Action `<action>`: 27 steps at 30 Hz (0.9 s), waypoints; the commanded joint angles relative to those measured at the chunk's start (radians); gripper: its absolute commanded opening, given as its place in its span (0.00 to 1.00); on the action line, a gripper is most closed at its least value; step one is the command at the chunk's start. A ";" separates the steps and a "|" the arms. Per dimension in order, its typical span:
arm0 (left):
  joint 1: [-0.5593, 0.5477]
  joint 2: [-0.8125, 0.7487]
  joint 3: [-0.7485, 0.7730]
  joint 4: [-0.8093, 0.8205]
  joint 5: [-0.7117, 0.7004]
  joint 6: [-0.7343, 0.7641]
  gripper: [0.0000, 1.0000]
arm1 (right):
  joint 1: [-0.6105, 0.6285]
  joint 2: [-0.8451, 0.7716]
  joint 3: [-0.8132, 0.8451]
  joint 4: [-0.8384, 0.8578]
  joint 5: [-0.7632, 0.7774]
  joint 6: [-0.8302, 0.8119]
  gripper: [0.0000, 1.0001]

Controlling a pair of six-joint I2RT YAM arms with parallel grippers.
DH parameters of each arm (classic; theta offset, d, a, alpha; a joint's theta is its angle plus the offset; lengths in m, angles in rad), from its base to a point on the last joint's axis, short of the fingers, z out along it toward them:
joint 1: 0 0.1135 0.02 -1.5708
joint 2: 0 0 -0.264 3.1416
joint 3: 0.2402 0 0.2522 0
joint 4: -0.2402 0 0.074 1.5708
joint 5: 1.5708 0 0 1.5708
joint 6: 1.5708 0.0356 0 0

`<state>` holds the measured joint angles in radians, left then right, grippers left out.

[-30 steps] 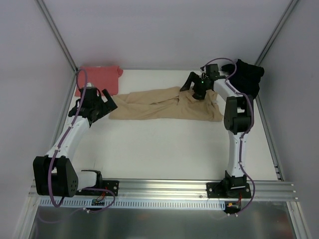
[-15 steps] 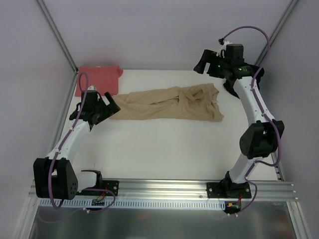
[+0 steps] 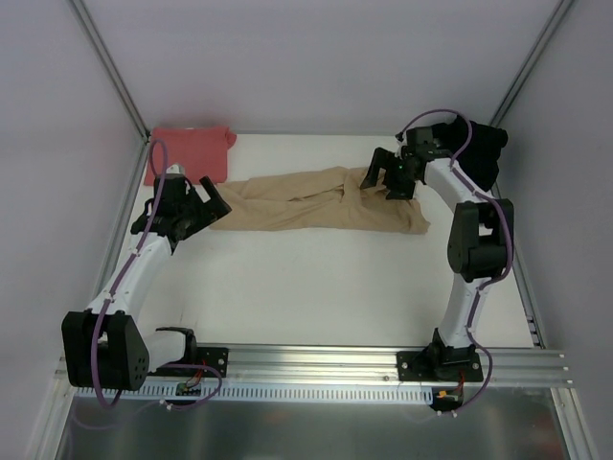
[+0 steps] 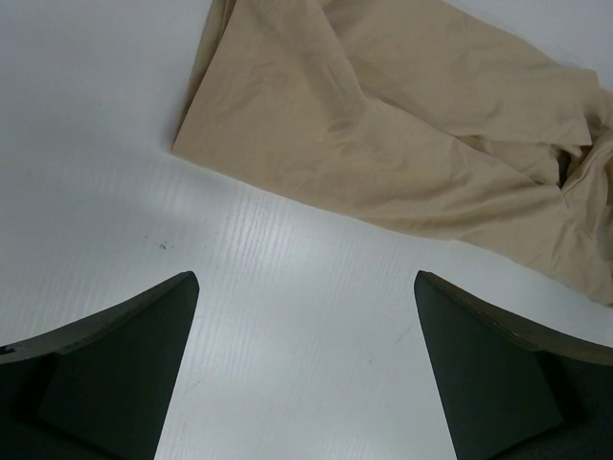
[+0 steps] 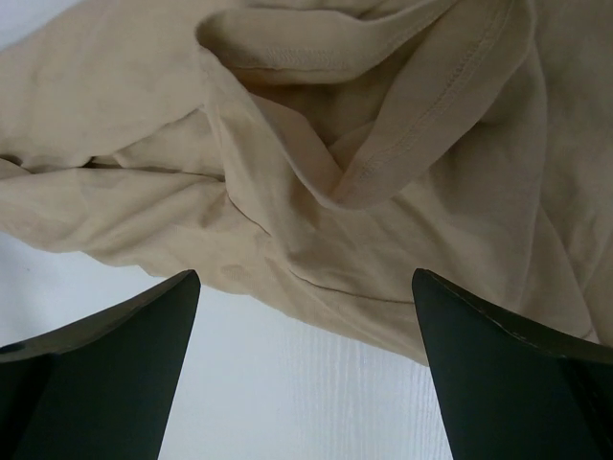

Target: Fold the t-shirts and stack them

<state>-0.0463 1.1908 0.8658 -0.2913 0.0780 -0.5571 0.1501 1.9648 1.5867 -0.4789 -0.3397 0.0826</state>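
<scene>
Across the table's [image 3: 316, 287] far half, the tan shirt [image 3: 306, 203] lies bunched lengthwise. Red shirt [image 3: 192, 151]: far-left corner. Black shirt [image 3: 484, 153]: far-right corner. Left gripper [image 3: 209, 201], spread, hovers beside the tan shirt's left end; right gripper [image 3: 386, 178], spread, over its right end.

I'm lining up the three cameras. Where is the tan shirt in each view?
Top: tan shirt lies crumpled across the table, far middle.
Left wrist: shirt fills the upper right.
Right wrist: shirt fills the upper half.
Shared landmark: bare white table along its near edge.
</scene>
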 commanded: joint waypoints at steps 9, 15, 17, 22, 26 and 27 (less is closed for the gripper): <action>-0.009 -0.007 0.012 0.006 0.014 0.022 0.99 | -0.001 0.068 0.013 0.063 -0.073 0.065 1.00; -0.009 -0.003 0.006 0.011 0.013 0.020 0.99 | 0.002 0.160 0.070 0.118 -0.120 0.106 1.00; -0.009 -0.005 0.004 0.011 0.012 0.022 0.99 | 0.005 0.195 0.099 0.141 -0.137 0.118 0.99; -0.009 -0.002 -0.001 0.014 0.006 0.026 0.99 | 0.008 0.233 0.148 0.207 -0.159 0.157 0.99; -0.009 0.009 -0.004 0.018 0.008 0.028 0.99 | 0.011 0.253 0.188 0.241 -0.160 0.169 0.99; -0.009 0.009 -0.004 0.020 0.009 0.028 0.99 | 0.011 0.259 0.206 0.243 -0.160 0.171 1.00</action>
<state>-0.0463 1.1919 0.8658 -0.2901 0.0780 -0.5556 0.1543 2.2139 1.7260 -0.2989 -0.4759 0.2283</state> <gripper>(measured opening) 0.989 0.993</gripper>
